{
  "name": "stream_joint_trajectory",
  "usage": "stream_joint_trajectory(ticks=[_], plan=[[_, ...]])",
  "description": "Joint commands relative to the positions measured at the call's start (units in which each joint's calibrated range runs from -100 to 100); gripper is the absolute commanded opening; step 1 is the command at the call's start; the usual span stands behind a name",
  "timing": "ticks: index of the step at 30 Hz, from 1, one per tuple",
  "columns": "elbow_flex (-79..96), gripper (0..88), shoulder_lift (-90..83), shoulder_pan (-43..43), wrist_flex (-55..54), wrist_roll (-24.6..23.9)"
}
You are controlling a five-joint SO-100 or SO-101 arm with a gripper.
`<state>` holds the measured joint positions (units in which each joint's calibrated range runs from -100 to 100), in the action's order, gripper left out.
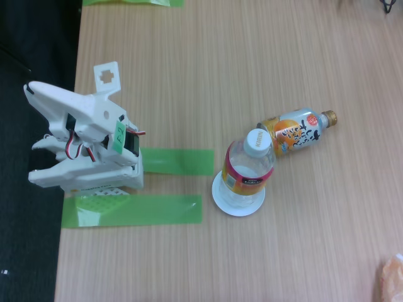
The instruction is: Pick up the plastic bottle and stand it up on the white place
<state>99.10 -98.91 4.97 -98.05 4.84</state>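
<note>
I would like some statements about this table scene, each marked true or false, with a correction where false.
1. The plastic bottle stands upright on the white plate. True.
2. The orange can stands upright. False: it lies on its side, gold cap toward the right of the fixed view.
3. The arm holds the plastic bottle. False: the arm sits folded at the table's left edge, apart from the bottle.
4. Two green tape strips lie between the arm and the plate. True.
5. The plastic bottle's cap is gold. False: it is white.
</note>
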Motion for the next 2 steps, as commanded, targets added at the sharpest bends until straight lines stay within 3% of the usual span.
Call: stream_joint_trajectory(ticks=[1,2], plan=[[0.3,1.3,0.4,-0.2,-1.4,-0.1],[0.3,1.3,0.4,-0.2,-1.4,-0.1]])
